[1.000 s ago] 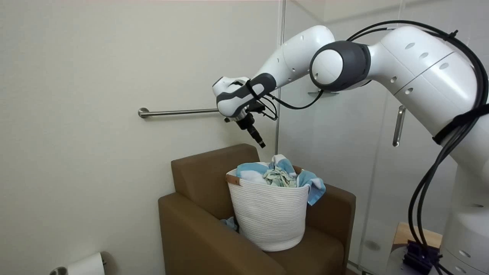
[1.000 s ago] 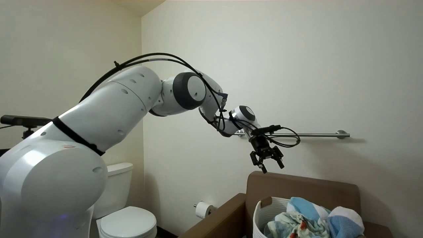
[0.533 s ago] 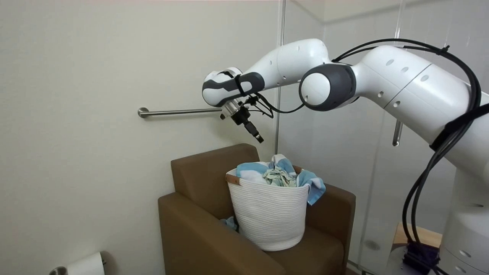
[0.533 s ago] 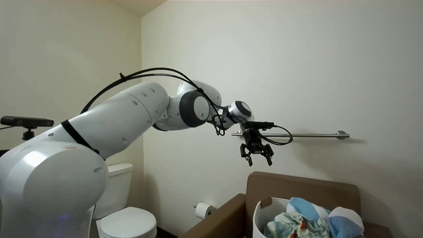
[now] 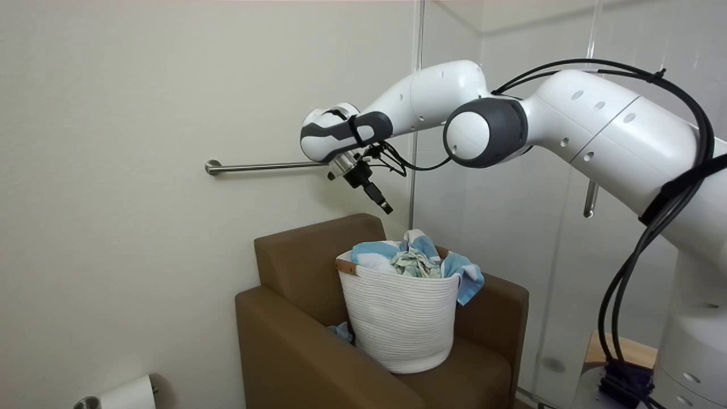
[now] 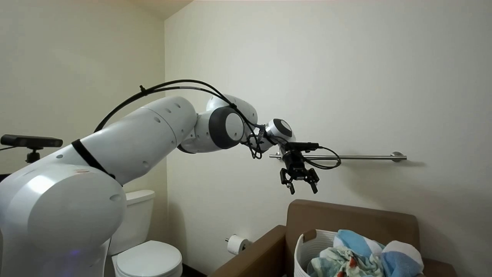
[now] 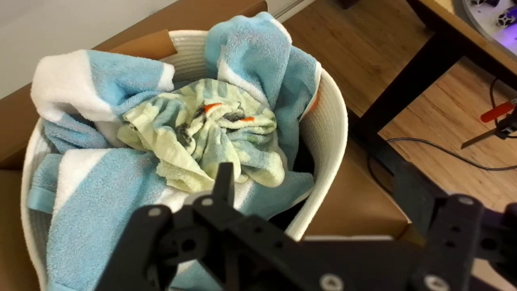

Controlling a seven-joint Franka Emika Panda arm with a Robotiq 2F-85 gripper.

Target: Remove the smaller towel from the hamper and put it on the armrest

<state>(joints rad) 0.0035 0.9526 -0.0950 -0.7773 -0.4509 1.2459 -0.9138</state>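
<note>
The smaller towel, pale green with blue and orange patches, lies crumpled on top inside the hamper in the wrist view (image 7: 218,133) and both exterior views (image 5: 416,266) (image 6: 348,261). A larger blue and white towel (image 7: 105,202) lies around and under it, partly over the rim. The white woven hamper (image 5: 403,324) stands on a brown armchair's seat. The chair's armrests show on both sides of the hamper (image 5: 318,341) (image 5: 508,289). My gripper (image 6: 303,190) is open and empty, above the hamper and near the chair back, touching nothing. Its fingers (image 7: 317,173) are wide apart in the wrist view.
The chair back (image 6: 353,215) rises behind the hamper. A metal grab bar (image 5: 267,167) is on the wall behind the wrist. A glass shower wall (image 5: 500,216) stands beside the chair. A bit of blue cloth (image 5: 342,332) lies between hamper and armrest.
The arm's elbow has come down and the gripper has shifted slightly toward the chair's back and turned a little. It is still moving. The towels have not moved.
</note>
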